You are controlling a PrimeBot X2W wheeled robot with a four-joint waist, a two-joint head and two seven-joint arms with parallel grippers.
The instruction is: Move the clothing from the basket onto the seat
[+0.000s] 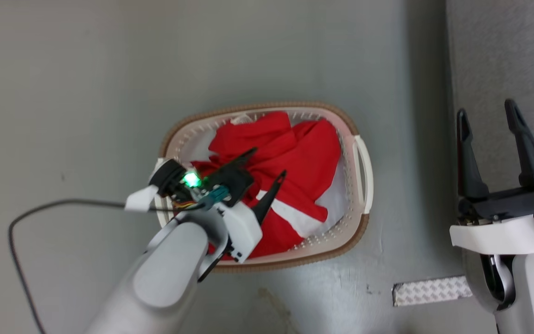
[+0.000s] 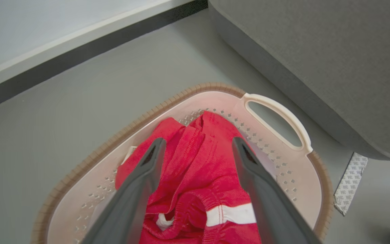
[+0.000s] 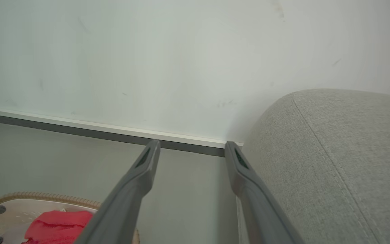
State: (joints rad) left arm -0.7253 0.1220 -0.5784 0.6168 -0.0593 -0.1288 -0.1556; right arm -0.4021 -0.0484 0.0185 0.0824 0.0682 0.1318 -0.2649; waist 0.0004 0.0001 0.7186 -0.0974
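Note:
The cream basket with its brown rim stands on the grey floor. Red clothing with white panels is heaped inside it. My left gripper hangs open over the heap, fingers pointing down into the basket. In the left wrist view the open left gripper straddles a raised fold of the clothing inside the basket. Whether the tips touch the fabric I cannot tell. The grey seat rises at the right. My right gripper stands open and holds nothing beside the seat.
A patterned white tape strip lies on the floor between basket and seat. A black cable loops off my left arm to the left. A pale wall with a dark baseboard runs behind the basket.

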